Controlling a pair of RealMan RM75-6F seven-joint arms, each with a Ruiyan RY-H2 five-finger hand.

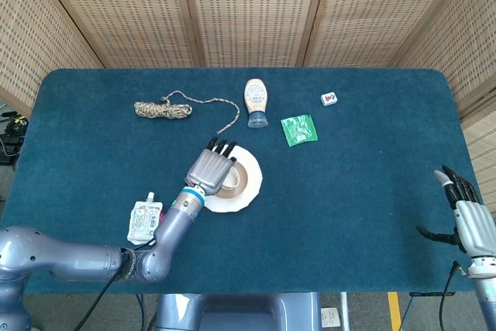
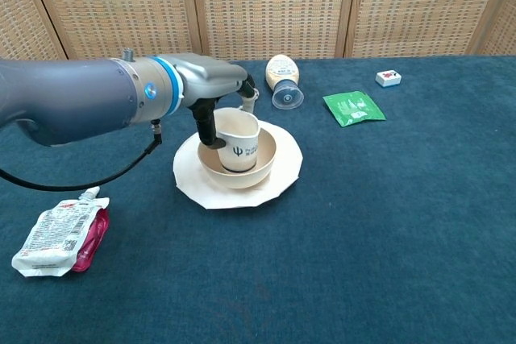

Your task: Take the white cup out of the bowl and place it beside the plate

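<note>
While the white cup stood tilted in the bowl on the plate, the left robot hand pinched its rim; a straight upward lift looked advisable. Right robot hand: fingers spread, holding nothing, table edge.
</note>
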